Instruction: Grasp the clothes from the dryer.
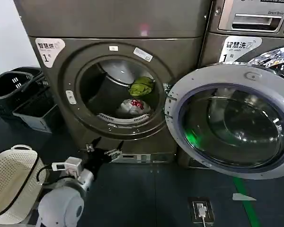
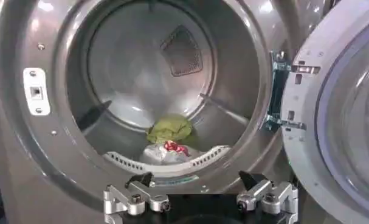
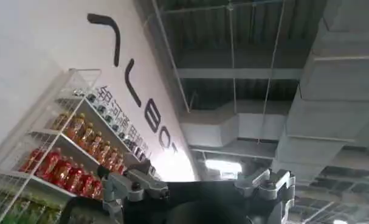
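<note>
Left tool, fingers spread, waits just outside the open dryer; clothes lie beyond it inside.

Right tool, fingers spread, points at the ceiling.

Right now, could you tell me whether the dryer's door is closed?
No, the dryer door is swung wide open, leaving the clothes in the drum exposed.

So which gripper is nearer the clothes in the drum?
Left. The left gripper, open, sits just outside the dryer porthole facing the clothes; the right gripper points toward the ceiling.
</note>
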`<state>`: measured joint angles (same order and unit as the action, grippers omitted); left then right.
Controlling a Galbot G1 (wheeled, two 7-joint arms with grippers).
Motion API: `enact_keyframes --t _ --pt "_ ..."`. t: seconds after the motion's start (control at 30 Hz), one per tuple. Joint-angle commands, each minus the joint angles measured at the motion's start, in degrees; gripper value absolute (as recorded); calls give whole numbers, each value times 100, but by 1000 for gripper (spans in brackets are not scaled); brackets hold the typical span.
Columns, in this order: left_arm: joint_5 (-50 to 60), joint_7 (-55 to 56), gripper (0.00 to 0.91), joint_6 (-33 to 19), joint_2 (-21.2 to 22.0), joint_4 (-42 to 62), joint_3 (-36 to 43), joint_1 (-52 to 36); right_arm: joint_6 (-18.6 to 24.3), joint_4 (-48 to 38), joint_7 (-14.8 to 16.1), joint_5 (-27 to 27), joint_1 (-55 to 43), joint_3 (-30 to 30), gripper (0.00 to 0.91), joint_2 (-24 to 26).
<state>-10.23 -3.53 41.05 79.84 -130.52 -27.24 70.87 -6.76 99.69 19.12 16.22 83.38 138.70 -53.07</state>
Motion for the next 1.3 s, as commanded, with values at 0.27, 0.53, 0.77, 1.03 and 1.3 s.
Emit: enact_keyframes --t 0.27,0.53,0.77,1.03,1.3 --pt "19 -5 907 -11 26 -16 36 31 7 26 -19 74 28 -22 907 -16" --pt "15 -12 907 -20 12 -49 29 58 18 32 8 63 18 -28 907 -37" --pt "14 -16 907 -26 25 -43 58 37 47 -3 12 70 37 -3 907 -49" --pt "23 -22 907 -37 29 -36 67 25 61 -15 28 59 13 -9 907 -48" --pt "30 -24 907 -49 41 -41 71 36 70 -26 40 49 -19 -29 907 -43"
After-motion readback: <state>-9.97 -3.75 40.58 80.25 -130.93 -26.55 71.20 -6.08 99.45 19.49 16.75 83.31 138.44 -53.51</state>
